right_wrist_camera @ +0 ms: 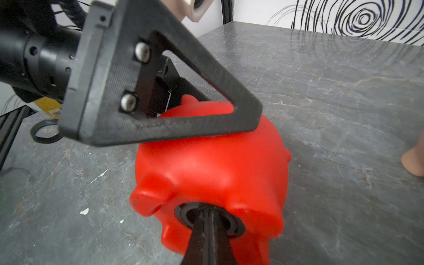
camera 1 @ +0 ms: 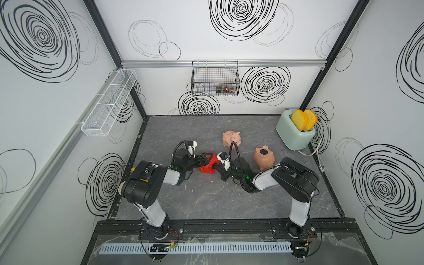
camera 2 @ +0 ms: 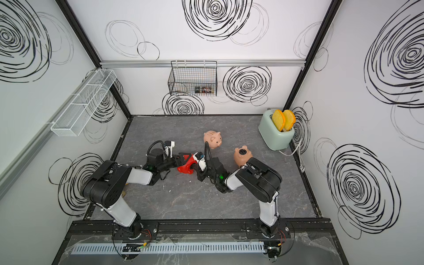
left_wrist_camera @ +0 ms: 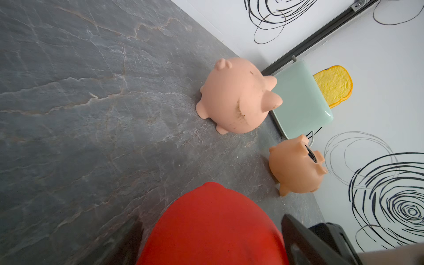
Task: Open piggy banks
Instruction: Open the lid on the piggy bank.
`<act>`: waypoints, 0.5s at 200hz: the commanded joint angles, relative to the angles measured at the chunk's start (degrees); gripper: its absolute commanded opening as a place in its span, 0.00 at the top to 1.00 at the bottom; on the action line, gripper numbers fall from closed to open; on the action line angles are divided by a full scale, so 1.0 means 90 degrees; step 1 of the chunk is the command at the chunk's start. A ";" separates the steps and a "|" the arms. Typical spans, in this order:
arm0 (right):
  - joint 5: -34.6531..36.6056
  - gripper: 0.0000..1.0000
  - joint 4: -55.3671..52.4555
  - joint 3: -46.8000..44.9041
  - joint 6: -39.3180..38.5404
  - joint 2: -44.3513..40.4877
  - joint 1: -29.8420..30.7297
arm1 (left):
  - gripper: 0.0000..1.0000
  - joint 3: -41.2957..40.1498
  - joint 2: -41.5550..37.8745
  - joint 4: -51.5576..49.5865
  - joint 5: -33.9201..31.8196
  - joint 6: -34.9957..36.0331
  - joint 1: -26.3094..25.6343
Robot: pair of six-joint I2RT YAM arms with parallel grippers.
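- The grey marbled table (camera 1: 206,202) carries all three banks, in its middle and toward its right rear.
- The mint toaster (camera 1: 291,135) stands in the far right corner with two toast slices (camera 1: 304,119) sticking up.
- The left gripper (camera 1: 205,160) reaches in from the left, its jaws spread wide and clamped around the body of the red piggy bank (right_wrist_camera: 213,165).
- The right gripper (right_wrist_camera: 207,213) comes from the other side with its jaws pressed together, the tips poked into the black-rimmed round hole in the red bank's belly. I cannot tell whether they pinch anything.
- The red bank lies on its side mid-table, between the two grippers.
- The peach-tan piggy bank (camera 1: 263,159) lies to the right, its black plug (camera 1: 263,151) turned upward.
- The pale pink piggy bank (camera 1: 231,137) stands on its feet behind the red one.
- A black cable loop hangs from the left arm.
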 commanded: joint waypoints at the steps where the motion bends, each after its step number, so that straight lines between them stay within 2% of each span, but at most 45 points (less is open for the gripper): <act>1: 0.0123 1.00 0.0238 0.0001 -0.0489 0.0020 0.0144 | 0.04 -0.0094 0.0300 -0.0787 0.0726 -0.0011 -0.0371; 41: 0.0405 1.00 -0.0261 0.0164 -0.0804 -0.0120 0.0186 | 0.04 -0.0086 0.0340 -0.0755 0.0746 -0.0041 -0.0363; 100: 0.0745 1.00 -0.0401 0.0118 -0.0989 -0.0360 0.0302 | 0.04 -0.0084 0.0357 -0.0790 0.0703 -0.0031 -0.0333</act>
